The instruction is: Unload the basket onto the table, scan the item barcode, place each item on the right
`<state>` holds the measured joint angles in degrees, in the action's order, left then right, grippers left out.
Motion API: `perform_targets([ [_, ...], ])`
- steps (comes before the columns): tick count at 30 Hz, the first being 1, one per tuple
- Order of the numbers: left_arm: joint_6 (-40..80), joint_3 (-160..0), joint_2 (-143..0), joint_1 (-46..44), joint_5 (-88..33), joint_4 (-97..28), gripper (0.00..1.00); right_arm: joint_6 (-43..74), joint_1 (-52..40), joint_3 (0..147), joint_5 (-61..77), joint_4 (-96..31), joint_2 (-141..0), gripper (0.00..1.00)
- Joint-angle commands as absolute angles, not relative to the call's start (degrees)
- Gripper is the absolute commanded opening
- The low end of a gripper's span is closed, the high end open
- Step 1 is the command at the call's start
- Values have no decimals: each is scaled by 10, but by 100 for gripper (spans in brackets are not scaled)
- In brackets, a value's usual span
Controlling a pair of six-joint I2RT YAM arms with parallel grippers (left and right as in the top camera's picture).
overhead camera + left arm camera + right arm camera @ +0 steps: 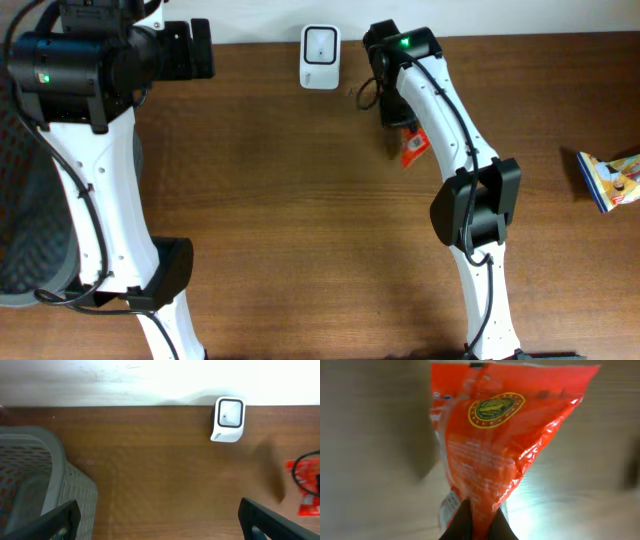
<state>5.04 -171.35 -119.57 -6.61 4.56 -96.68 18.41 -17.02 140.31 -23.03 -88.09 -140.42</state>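
Right pincer is clenched on one edge of the orange packet; left pincer stands released, holding nothing. On the brown surface, the grey basket sits at nine o'clock and the white scanner at twelve. The gripped packet is at one o'clock, near the scanner, and a colourful pouch lies at three.

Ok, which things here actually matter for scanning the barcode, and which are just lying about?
For the job: red packet, pinched in the right gripper; white scanner, standing apart from it.
Lying about: colourful packet at the right edge; grey basket on the left, by the open, empty left gripper.
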Motion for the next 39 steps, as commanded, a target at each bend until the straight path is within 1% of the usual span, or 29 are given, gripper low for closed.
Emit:
perform_targets([
  [1, 51, -1717, -1190, -65, 48, -967, 99, 276, -174, 1365, -420, -862, -1400, 4],
  [3, 51, -1717, -1190, -65, 48, -967, 99, 276, -176, 1310, -462, -824, -1400, 4],
  [4, 51, -1717, -1190, -65, 48, -967, 99, 276, -179, 1290, -469, -808, -1400, 4],
  [5, 51, -1717, -1190, -65, 48, -967, 99, 275, -189, 1233, -470, -766, -1400, 4],
  [7, 51, -1717, -1190, -65, 48, -967, 99, 276, -207, 1189, -469, -738, -1400, 4],
  [8, 51, -1717, -1190, -65, 48, -967, 99, 276, -220, 1174, -461, -728, -1400, 4],
  [10, 51, -1717, -1190, -65, 48, -967, 99, 275, -266, 1167, -399, -707, -1400, 5],
  [11, 51, -1717, -1190, -65, 48, -967, 99, 275, -285, 1167, -371, -697, -1400, 9],
  [12, 51, -1717, -1190, -65, 48, -967, 99, 275, -304, 1167, -346, -689, -1400, 16],
  [13, 51, -1717, -1190, -65, 48, -967, 99, 275, -325, 1167, -332, -683, -1400, 39],
  [14, 51, -1717, -1190, -65, 48, -967, 99, 275, -339, 1173, -322, -687, -1399, 50],
  [15, 51, -1717, -1190, -65, 48, -967, 99, 275, -351, 1188, -302, -699, -1399, 66],
  [16, 51, -1717, -1190, -65, 48, -967, 99, 275, -357, 1220, -270, -723, -1399, 95],
  [17, 51, -1717, -1190, -65, 48, -967, 99, 275, -354, 1255, -246, -749, -1399, 99],
  [19, 51, -1717, -1190, -65, 48, -967, 99, 248, -329, 1333, -194, -793, -1399, 99],
  [21, 51, -1717, -1190, -65, 48, -967, 99, 185, -277, 1403, -118, -824, -1399, 99],
  [23, 51, -1717, -1190, -65, 48, -967, 99, 142, -218, 1423, -70, -848, -1399, 99],
  [24, 51, -1717, -1190, -65, 48, -967, 99, 104, -175, 1418, -16, -864, -1400, 92],
  [25, 51, -1717, -1190, -65, 48, -967, 99, 86, -156, 1407, 25, -867, -1400, 84],
  [26, 51, -1717, -1190, -65, 48, -967, 99, 56, -135, 1394, 82, -866, -1400, 79],
  [28, 51, -1717, -1190, -65, 48, -967, 99, 4, -101, 1350, 180, -842, -1400, 79],
  [31, 51, -1717, -1190, -65, 48, -967, 99, 4, -94, 1286, 180, -800, -1400, 79],
  [33, 51, -1717, -1190, -65, 48, -967, 99, 4, -105, 1233, 180, -758, -1400, 76],
  [36, 51, -1717, -1190, -65, 48, -967, 99, 9, -114, 1196, 174, -720, -1400, 48],
  [38, 51, -1717, -1190, -65, 48, -967, 99, 12, -117, 1195, 174, -715, -1400, 21],
  [39, 51, -1717, -1190, -65, 48, -967, 99, 29, -117, 1197, 176, -715, -1400, 12],
])
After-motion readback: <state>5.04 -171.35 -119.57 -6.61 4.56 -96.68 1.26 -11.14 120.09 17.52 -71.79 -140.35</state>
